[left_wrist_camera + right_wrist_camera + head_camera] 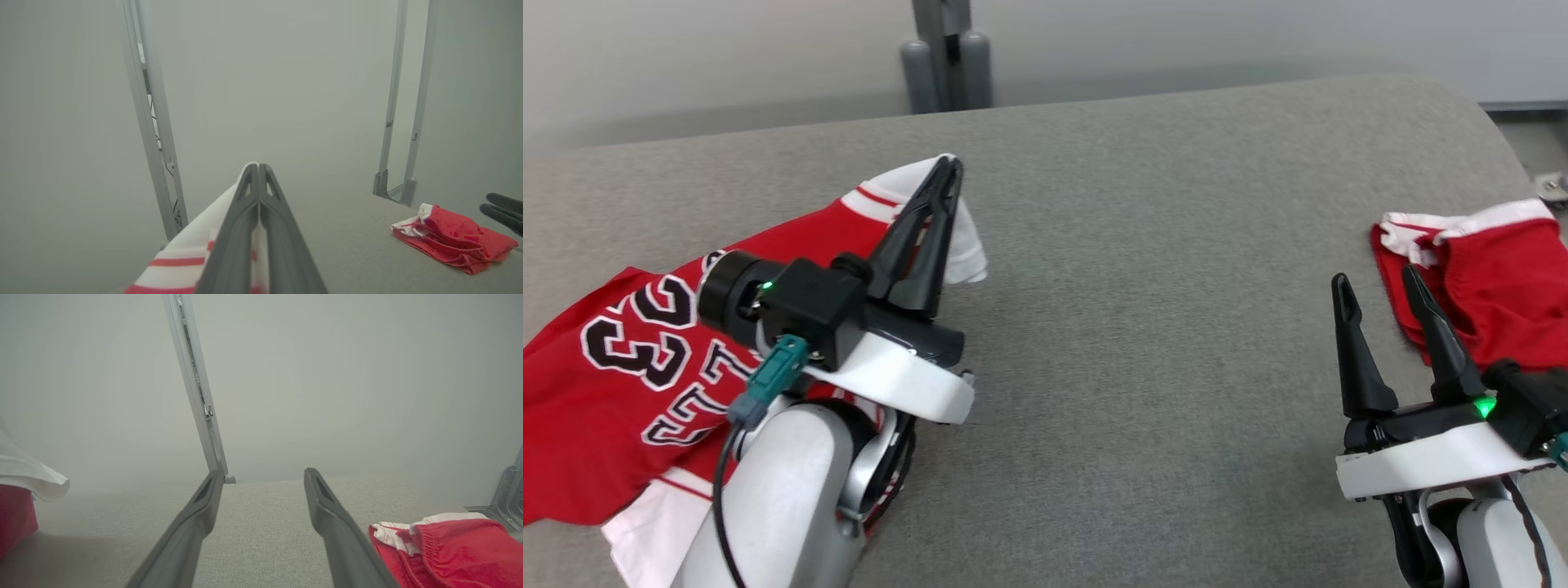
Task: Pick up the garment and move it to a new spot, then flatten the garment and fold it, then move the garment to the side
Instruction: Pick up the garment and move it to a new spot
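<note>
The left gripper (949, 167) is clamped on the white trim of the red jersey (629, 359), which lies bunched at nine o'clock on the grey table (1135, 286), so this looks like the pick-up-and-move step. The right gripper (1376, 279) hovers spread and empty near three o'clock, close beside a second red garment (1494, 269). Next the jersey needs carrying toward the bare middle with a firm pinch, though I cannot tell whether it holds one layer or several.
</note>
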